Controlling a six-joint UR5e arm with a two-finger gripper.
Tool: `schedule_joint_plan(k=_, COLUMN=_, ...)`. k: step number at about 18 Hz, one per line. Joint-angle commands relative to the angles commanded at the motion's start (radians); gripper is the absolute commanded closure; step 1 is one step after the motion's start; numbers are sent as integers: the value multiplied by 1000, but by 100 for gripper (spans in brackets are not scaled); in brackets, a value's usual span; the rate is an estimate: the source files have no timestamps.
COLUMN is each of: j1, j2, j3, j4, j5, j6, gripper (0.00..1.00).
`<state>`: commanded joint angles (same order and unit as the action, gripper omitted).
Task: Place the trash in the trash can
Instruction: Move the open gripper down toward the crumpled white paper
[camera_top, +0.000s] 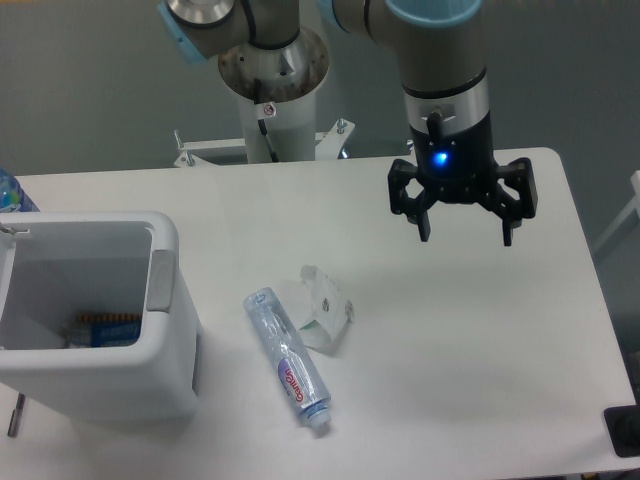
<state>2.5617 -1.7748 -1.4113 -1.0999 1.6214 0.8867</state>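
- Nearest the camera, the water bottle (288, 358) is seen lying flat on the table (480, 380), its pale cap pointing toward the near edge and its red-and-blue label turned up. It is not held by anything.
- Just beyond the bottle, touching or nearly touching its right side, the clear plastic package (322, 308) is found, also resting loose on the table. Whether the two overlap cannot be told for certain.
- To the left of both pieces, near but apart from them, the trash can (165, 300) is placed with its open top facing up. Inside, low against the near wall, something with a blue and orange edge (105, 327) is glimpsed; what it is cannot be made out.
- Farther back and well to the right, the gripper (465, 238) is held above the table with its fingers spread apart and nothing between them. It is well apart from both pieces of trash and from the bin.
- At the far left edge, part of another blue-labelled bottle (12, 195) is shown behind the bin.
- Progress is judged as follows: neither the bottle nor the package has been put away, so both picks and both drops are left. The step in hand is judged to be an approach toward one of the two pieces.
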Motion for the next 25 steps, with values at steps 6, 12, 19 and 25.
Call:
schedule_joint_plan(k=6, j1=-5, j2=-5, j3=-8, j4=5, j5=5, j6=-9, gripper=0)
schedule_joint_plan(k=12, j1=-9, j2=-9, j3=-43, j4=6, j5=3, j6=-28, gripper=0)
schedule_joint_plan(k=19, j1=-18, j2=-31, j3=-110, j4=63, j5=14, j6=-192, gripper=0)
schedule_joint_plan(k=25, j1=-66, j2=-40, j3=-209, j4=95, j5=12, j6=-210, gripper=0)
